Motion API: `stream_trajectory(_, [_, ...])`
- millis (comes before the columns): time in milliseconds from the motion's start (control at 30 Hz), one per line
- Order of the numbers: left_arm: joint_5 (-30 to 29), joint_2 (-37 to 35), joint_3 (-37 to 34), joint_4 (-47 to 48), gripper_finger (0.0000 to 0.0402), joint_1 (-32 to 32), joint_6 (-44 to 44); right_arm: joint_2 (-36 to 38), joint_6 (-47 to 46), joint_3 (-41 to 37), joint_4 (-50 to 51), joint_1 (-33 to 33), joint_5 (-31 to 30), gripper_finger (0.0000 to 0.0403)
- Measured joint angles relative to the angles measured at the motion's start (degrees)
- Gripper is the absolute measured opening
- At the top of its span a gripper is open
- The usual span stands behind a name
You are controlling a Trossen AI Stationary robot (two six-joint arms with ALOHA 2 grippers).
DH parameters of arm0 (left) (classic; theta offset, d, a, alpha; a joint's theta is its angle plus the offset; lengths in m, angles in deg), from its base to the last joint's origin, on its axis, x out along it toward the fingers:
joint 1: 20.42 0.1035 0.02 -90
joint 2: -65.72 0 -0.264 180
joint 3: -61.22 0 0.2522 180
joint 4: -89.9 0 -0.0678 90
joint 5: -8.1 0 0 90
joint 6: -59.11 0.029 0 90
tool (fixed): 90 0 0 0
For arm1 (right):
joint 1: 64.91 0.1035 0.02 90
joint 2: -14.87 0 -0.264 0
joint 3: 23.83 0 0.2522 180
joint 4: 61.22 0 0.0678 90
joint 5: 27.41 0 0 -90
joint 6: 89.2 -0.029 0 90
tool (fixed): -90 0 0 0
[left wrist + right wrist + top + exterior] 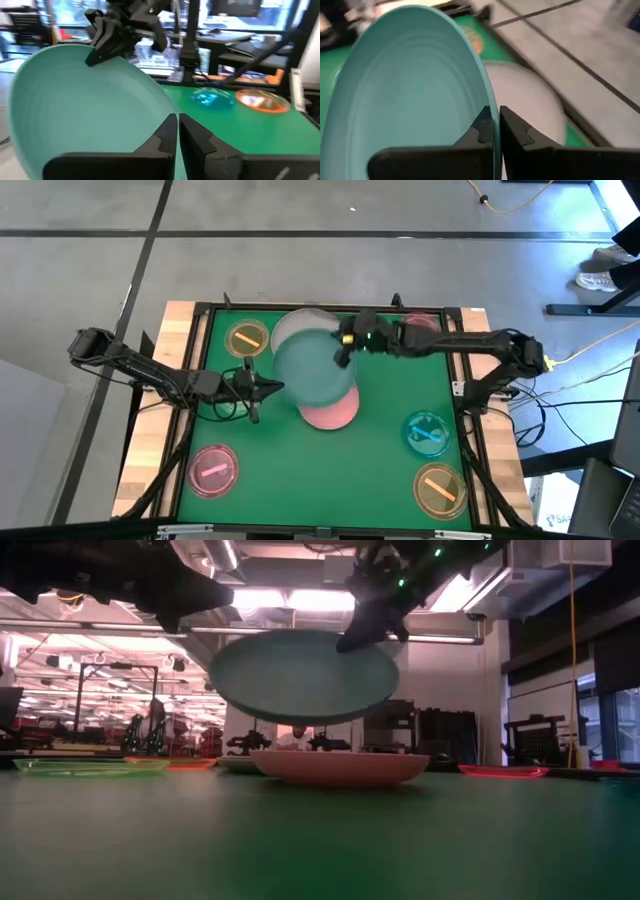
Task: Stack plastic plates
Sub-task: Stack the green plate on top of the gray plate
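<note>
Fingers of the right gripper [345, 350] clamp the unlabelled teal plate [315, 370] above the pink plate [335, 412]; left fingers [272, 389] clenched.

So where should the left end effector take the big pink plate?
By the rim of the pink plate, on the front edge left uncovered by the teal plate, coming in low from the left. The rim flares up off the table, leaving room beneath.
</note>
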Motion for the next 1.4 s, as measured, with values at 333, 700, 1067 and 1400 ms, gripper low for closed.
stream_trajectory(333, [-4.40,0.00,0.00,-1.57,0.0011,0.01,-0.02,-6.63,-5.73,0.00,-15.05,-11.31,0.20,0.0005])
stream_trajectory(700, [-4.33,0.00,0.00,-1.48,0.0011,0.06,-0.02,-18.47,-12.35,-0.07,-18.98,-16.35,1.76,0.0005])
stream_trajectory(1067, [-4.26,0.00,0.00,-1.48,0.0011,0.17,-0.02,-20.66,-12.83,-0.07,-18.61,-16.10,2.65,0.0005])
stream_trajectory(1400, [-4.29,0.00,0.00,-1.38,0.0011,0.17,-0.02,-20.79,-12.48,-0.07,-17.82,-16.06,2.15,0.0050])
